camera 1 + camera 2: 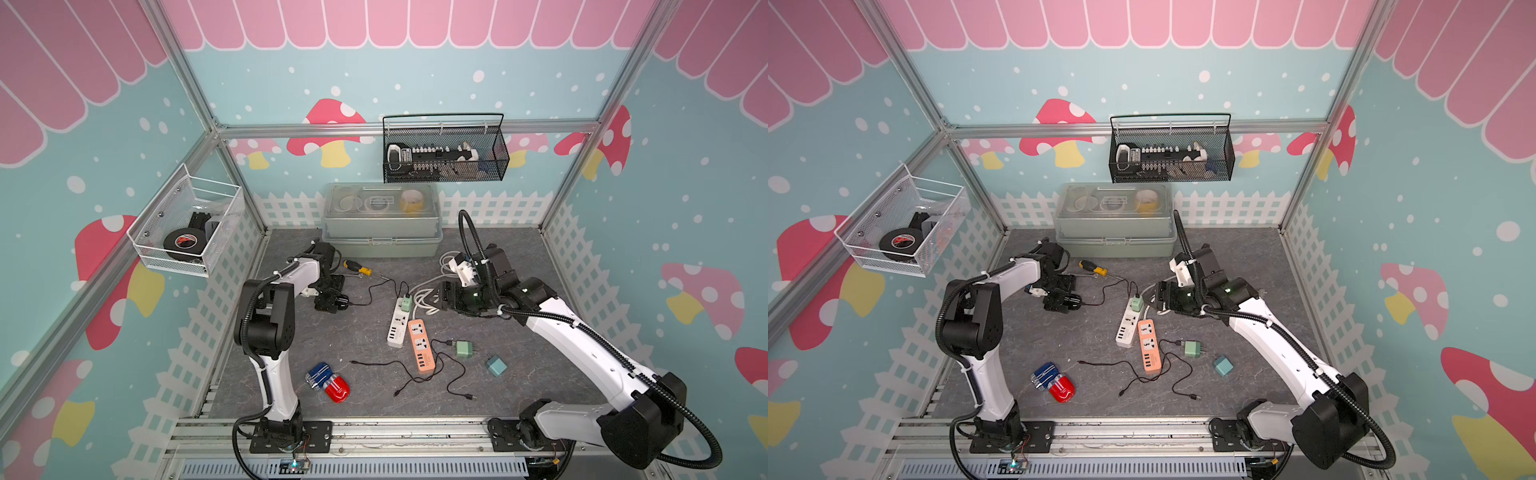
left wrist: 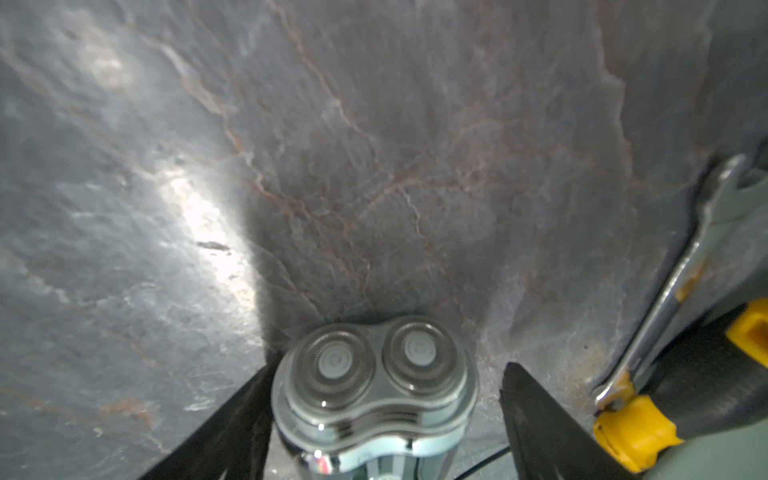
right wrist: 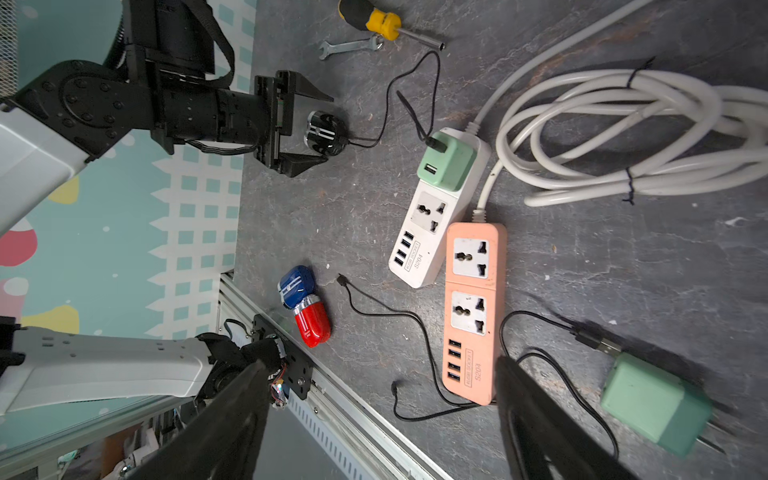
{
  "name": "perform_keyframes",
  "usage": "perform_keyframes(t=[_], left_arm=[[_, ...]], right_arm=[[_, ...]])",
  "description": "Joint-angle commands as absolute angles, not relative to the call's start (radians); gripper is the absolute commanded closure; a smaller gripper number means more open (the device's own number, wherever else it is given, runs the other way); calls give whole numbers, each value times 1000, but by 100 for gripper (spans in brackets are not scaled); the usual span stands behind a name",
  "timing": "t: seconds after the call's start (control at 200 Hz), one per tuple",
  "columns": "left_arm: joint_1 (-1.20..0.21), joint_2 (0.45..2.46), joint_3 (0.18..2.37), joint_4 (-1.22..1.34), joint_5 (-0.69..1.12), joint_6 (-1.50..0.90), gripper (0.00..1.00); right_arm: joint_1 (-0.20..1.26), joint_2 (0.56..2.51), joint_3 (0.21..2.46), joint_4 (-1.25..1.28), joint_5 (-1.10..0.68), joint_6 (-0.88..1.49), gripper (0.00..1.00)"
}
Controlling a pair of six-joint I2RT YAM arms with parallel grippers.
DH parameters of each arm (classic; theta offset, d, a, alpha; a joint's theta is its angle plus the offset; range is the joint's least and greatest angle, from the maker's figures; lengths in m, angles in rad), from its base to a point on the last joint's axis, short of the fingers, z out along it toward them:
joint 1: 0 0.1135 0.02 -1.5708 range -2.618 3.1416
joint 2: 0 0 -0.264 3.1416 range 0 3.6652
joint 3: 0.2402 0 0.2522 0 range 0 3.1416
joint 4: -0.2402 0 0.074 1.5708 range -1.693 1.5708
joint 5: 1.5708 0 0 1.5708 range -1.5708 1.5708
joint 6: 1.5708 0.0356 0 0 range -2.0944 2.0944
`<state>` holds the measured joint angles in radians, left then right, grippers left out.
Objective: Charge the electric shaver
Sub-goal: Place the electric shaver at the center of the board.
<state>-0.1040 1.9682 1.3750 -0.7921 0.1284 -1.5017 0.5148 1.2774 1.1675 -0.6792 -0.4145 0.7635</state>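
The black electric shaver (image 1: 340, 302) (image 1: 1072, 300) lies on the grey mat, its two round foil heads (image 2: 374, 365) showing in the left wrist view. My left gripper (image 1: 336, 296) (image 2: 388, 368) (image 3: 325, 129) is open around it; one finger sits close against the shaver and the other stands apart with mat showing in the gap. A thin black cable (image 3: 365, 145) runs from the shaver to a green adapter (image 3: 446, 160) (image 1: 406, 302) plugged into the white power strip (image 3: 432, 232) (image 1: 398, 324). My right gripper (image 1: 445, 297) (image 3: 380, 363) hangs open and empty above the strips.
An orange power strip (image 1: 420, 345) lies beside the white one, with loose black cables and two loose green adapters (image 1: 464, 348) (image 1: 496, 366). A blue (image 1: 320, 376) and a red shaver (image 1: 337, 388) lie near the front. Screwdriver (image 1: 357, 268), wrench (image 2: 665, 291), coiled white cord (image 3: 623, 137), toolbox (image 1: 382, 220).
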Motion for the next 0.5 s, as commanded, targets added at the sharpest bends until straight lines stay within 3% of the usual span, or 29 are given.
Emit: perform_keyframes(t=[0.0, 0.25, 0.495], left_arm=[[-101, 1907, 1395, -797, 144, -1462, 16], [-130, 1802, 1414, -865, 140, -1358, 15], [-188, 1672, 1327, -897, 136, -1259, 15]], right_arm=[[505, 1256, 1150, -763, -344, 748, 20], [459, 1268, 1029, -817, -266, 953, 40], [458, 1397, 963, -743, -297, 1319, 49]])
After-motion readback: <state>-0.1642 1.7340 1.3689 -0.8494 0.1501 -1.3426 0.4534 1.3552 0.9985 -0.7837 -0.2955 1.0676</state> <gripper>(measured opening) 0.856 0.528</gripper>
